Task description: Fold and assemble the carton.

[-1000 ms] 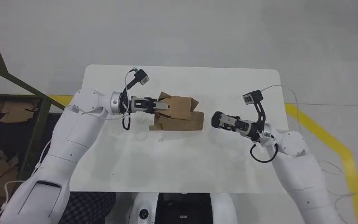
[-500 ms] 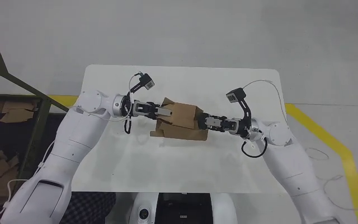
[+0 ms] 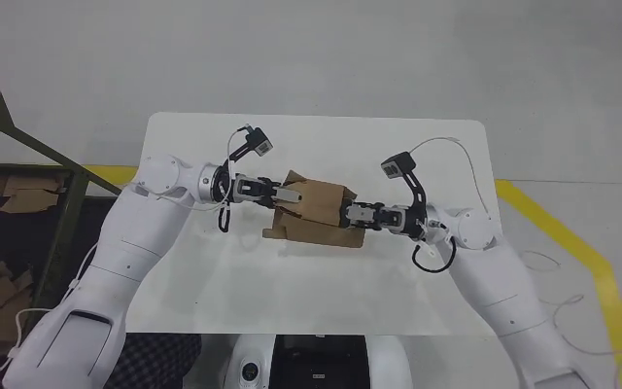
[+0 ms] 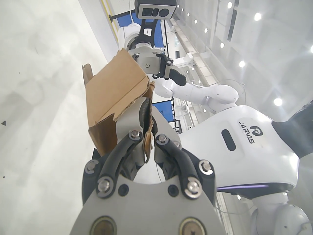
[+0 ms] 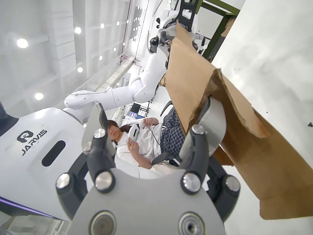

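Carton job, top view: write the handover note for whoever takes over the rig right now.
Left gripper: jaws shut on a flap at one end of the carton.
Right gripper: jaws open, one jaw pressed against the flap at the opposite end, nothing clamped.
The carton is mid-table between the two grippers, partly opened, flaps loose.
Done: one end gripped.
Left: square the body, fold the flaps in, close it.

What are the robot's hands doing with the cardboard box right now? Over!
Left gripper shut on edge of brown cardboard carton. Right gripper open, one finger against the carton's other end. Carton over white table, not yet assembled.
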Tool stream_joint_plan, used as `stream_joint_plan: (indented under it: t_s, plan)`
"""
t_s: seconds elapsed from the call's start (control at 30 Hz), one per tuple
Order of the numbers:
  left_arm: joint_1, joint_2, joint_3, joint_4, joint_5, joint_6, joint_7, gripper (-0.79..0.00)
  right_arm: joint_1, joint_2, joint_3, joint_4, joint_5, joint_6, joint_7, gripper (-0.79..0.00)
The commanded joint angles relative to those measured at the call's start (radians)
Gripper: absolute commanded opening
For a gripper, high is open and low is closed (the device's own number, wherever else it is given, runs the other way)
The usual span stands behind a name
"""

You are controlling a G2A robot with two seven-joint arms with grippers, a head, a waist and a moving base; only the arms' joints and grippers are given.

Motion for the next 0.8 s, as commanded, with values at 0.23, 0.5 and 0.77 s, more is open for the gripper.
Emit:
stream_joint_plan:
  t_s: [0.23,0.5,0.77]
  plan:
    - [0.001,-0.003,0.003,0.002,-0.013,0.001,-0.006,-0.785,0.023,-0.012,-0.034,0.029,0.019,-0.005,-0.005,-0.397]
    - [0.002,-0.003,0.004,0.001,-0.011,0.008,-0.017,-0.785,0.037,-0.017,-0.045,0.051,0.006,0.005,-0.005,-0.471]
    - [0.003,-0.005,0.008,-0.003,-0.007,0.014,-0.025,-0.785,0.046,-0.021,-0.054,0.065,-0.001,0.01,-0.009,-0.57]
